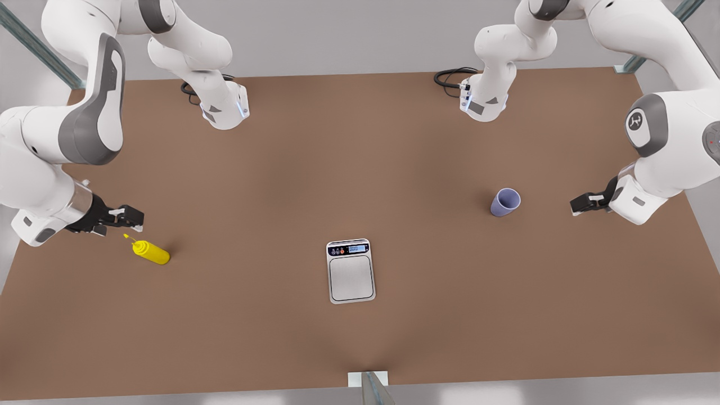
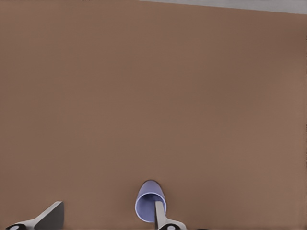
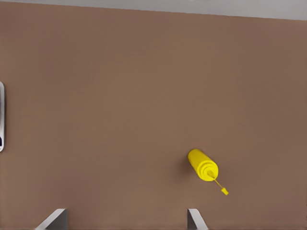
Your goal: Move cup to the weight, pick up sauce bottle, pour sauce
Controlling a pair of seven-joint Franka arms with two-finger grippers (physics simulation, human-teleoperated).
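Front view, table (image 1: 394,169): brown surface carrying all three task items, each well apart from the others.
Front view, scale (image 1: 351,271): lies flat near the middle of the table, toward the near edge, its plate bare.
Front view, cup (image 1: 505,202): stands on the table at the front view's right, farther back than the scale, not on the plate.
Front view, sauce bottle (image 1: 150,252): stands at the front view's left, nozzle toward the gripper beside it.
Front view, left gripper (image 1: 578,203): at the front view's right, near the cup but apart from it, holding nothing.
Front view, right gripper (image 1: 133,220): at the front view's left, just beside the bottle's nozzle tip, no contact seen.
Left wrist view, cup (image 2: 150,203): upright on the bare table, inside visible.
Left wrist view, left gripper (image 2: 108,218): fingers (image 2: 50,216) spread wide and released; one finger overlaps the cup in the picture.
Right wrist view, sauce bottle (image 3: 203,165): on the table, outside the finger gap.
Right wrist view, right gripper (image 3: 125,218): fingers (image 3: 195,219) spread wide, grasping nothing.
Right wrist view, scale (image 3: 1,116): a sliver at the picture's edge, well apart from the bottle.
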